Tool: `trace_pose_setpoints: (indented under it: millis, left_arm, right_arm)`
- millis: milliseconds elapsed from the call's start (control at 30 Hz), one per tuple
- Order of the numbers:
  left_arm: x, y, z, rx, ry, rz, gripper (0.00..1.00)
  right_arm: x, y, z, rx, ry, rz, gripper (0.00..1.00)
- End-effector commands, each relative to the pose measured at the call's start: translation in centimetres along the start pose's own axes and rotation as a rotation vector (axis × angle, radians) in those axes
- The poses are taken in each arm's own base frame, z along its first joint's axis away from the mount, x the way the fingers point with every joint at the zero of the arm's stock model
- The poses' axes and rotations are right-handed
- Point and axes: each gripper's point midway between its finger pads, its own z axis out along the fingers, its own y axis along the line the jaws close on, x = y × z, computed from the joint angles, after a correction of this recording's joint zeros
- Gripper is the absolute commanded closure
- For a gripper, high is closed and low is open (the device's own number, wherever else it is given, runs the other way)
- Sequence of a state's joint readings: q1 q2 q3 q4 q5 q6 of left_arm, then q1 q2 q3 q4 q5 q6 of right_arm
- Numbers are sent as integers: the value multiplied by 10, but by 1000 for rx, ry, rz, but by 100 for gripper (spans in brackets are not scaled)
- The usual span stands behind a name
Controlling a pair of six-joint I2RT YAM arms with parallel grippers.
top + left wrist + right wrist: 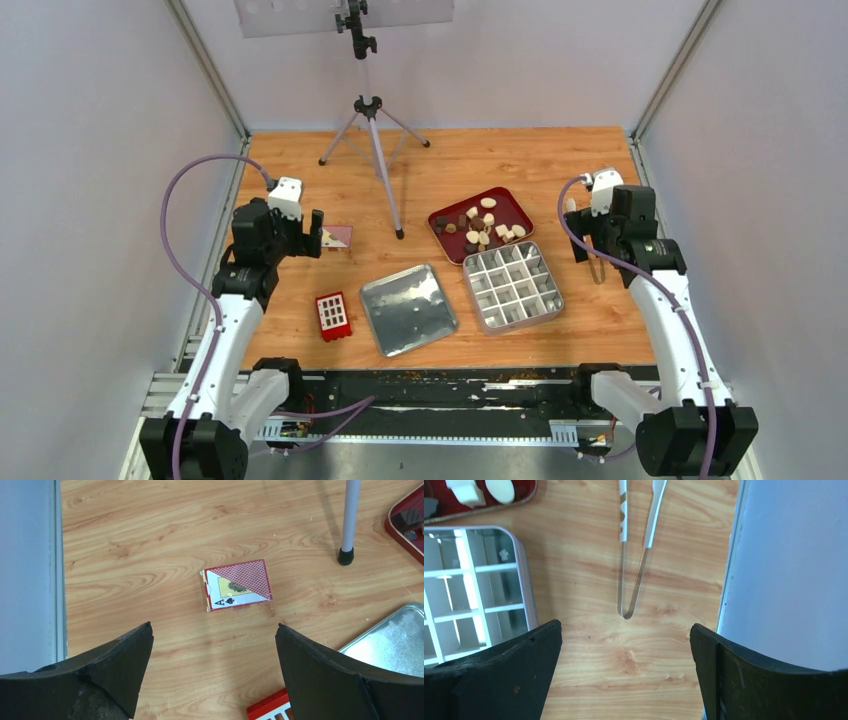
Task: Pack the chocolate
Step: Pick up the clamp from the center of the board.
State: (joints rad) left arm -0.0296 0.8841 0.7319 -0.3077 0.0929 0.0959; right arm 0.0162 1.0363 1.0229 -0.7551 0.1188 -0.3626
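the chocolate (482,224) lies scattered on the red tray (510,206), at 11 o'clock from the divided tin (473,298). seen from the top, the pieces are at about 9 o'clock from the right gripper (625,625), which is spread wide and empty. this arm is much nearer than the left gripper (214,625), also spread and empty. the tongs (634,555) lie below the right claw, long axis 12 to 6, bend at 6.

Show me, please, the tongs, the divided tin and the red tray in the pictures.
tongs (623,530), right wrist view, on the white part of its left arm.
divided tin (512,286), top external view, on the dividers in its middle.
red tray (465,201), top external view, on its far rim.
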Motion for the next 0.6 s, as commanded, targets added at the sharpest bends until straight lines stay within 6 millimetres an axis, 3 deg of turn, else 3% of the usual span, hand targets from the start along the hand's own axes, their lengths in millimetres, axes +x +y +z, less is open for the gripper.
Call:
trace_pose_setpoints:
  millis: [0,133,300,400,567]
  left_arm:
    - [-12,-4,-6,21,-37,12,0]
    - [-13,-19,-5,99,-45,80,0]
    - [-18,-55,-13,316,-65,199,0]
    - [-18,-70,-18,377,-58,270,4]
    - [-8,-94,-31,498,-34,419,5]
  right_arm:
    - [16,7,7,-14,22,4,0]
    - [33,13,34,-71,107,1,0]
    - [30,25,56,-304,159,117,0]
    - [24,9,76,-304,181,178,6]
    - [30,-20,104,-259,234,172,42]
